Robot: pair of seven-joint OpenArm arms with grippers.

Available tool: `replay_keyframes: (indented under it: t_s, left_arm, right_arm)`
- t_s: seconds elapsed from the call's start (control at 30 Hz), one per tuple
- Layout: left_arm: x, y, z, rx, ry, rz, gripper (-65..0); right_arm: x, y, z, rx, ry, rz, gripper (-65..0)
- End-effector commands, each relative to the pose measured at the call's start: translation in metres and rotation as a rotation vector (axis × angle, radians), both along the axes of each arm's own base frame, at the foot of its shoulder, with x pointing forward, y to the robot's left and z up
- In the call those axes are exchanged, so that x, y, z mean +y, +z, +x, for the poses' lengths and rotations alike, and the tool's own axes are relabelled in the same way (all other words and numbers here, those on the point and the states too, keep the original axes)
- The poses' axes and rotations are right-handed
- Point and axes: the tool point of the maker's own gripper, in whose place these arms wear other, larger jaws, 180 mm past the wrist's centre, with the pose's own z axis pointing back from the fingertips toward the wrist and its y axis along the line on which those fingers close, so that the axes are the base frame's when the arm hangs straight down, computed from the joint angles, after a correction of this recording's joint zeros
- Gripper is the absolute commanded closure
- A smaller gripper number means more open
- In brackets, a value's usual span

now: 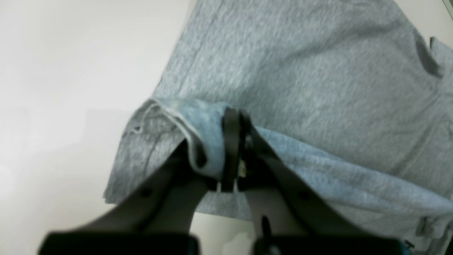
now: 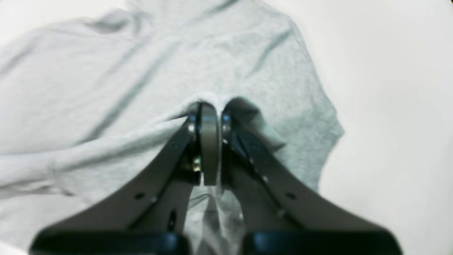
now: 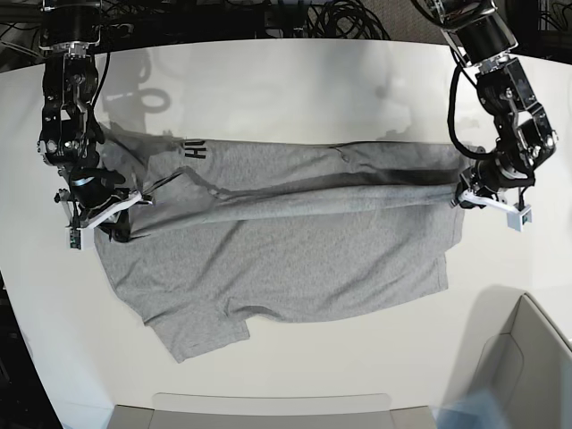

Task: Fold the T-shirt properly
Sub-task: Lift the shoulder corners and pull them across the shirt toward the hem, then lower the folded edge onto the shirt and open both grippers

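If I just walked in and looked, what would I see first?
You would first see the big grey T-shirt spread across the middle of the white table. The right hand pinches it at the base view's left end and the left hand pinches it at the right end, with a long fold stretched between them. A few dark letters peek out near the top left of the cloth.
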Motion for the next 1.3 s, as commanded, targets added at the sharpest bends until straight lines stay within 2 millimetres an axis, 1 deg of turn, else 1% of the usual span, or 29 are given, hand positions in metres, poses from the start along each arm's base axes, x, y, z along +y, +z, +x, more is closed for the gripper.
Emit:
replay_keyframes:
  t_s: [0.0, 0.07, 0.2, 0.3, 0.4, 0.5, 0.53, 0.6, 0.67, 0.73, 0.77, 0.83, 0.9, 1.07, 1.1, 1.13, 1.2, 1.27]
  left_arm:
    - [-0.001, 0.008, 0.013, -0.029, -0.014, 0.003, 0.0]
    - [-0.002, 0.002, 0.017, -0.028, -0.007, -0.002, 0.0]
    - [0.004, -0.009, 0.019, -0.032, 0.027, -0.004, 0.0]
    - [0.007, -0.008, 0.021, -0.044, 0.033, 0.004, 0.0]
    - [0.007, -0.007, 0.022, -0.046, 0.034, 0.003, 0.0]
    - [0.007, 0.004, 0.034, -0.078, 0.034, 0.002, 0.0]
    - [0.007, 0.006, 0.037, -0.086, 0.034, 0.001, 0.0]
    - [0.006, 0.007, 0.039, -0.089, 0.033, 0.001, 0.0]
    - [0.003, 0.001, 0.038, -0.070, 0.025, -0.008, 0.0]
    - [-0.009, -0.004, 0.047, -0.056, -0.008, -0.020, 0.0]
    - [-0.011, -0.005, 0.050, -0.050, -0.012, -0.027, 0.0]
    - [-0.012, -0.008, 0.053, -0.049, -0.011, -0.030, 0.0]
    - [-0.011, -0.006, 0.056, -0.067, -0.003, -0.021, 0.0]
    - [-0.010, -0.007, 0.056, -0.067, 0.000, -0.022, 0.0]
    - [-0.010, -0.007, 0.056, -0.065, 0.000, -0.022, 0.0]
    - [-0.010, -0.006, 0.056, -0.068, -0.001, -0.021, -2.5]
    - [-0.010, -0.006, 0.056, -0.069, -0.001, -0.020, -9.5]
    - [-0.010, -0.006, 0.056, -0.068, -0.001, -0.020, -14.1]
  right_arm:
    - [-0.007, 0.018, 0.013, -0.062, 0.003, -0.017, 0.0]
    - [-0.008, 0.017, 0.020, -0.062, 0.023, -0.019, 0.0]
    - [-0.017, 0.014, 0.030, -0.054, 0.017, -0.054, 0.0]
    - [-0.022, 0.018, 0.037, -0.064, 0.014, -0.092, 0.0]
    - [-0.015, 0.019, 0.047, -0.072, 0.049, -0.080, 0.0]
    - [-0.018, 0.011, 0.055, -0.051, 0.043, -0.104, 0.0]
    - [-0.015, 0.007, 0.058, -0.045, 0.041, -0.103, 0.0]
    - [-0.008, 0.008, 0.064, -0.066, 0.062, -0.113, 0.0]
    - [-0.004, 0.003, 0.068, -0.077, 0.067, -0.122, 0.0]
    - [-0.004, -0.004, 0.070, -0.066, 0.062, -0.128, 0.0]
    - [-0.005, -0.008, 0.070, -0.056, 0.057, -0.126, 0.0]
    - [-0.004, -0.013, 0.070, -0.045, 0.052, -0.116, 0.0]
    - [-0.003, -0.013, 0.070, -0.046, 0.051, -0.109, 0.0]
    - [-0.005, -0.013, 0.071, -0.046, 0.044, -0.114, 0.0]
    - [-0.005, -0.012, 0.071, -0.047, 0.043, -0.114, -1.8]
    - [-0.006, -0.011, 0.071, -0.050, 0.042, -0.115, -4.7]
    - [-0.010, -0.008, 0.072, -0.057, 0.029, -0.113, -12.2]
    - [-0.013, -0.002, 0.075, -0.070, 0.026, -0.113, -21.6]
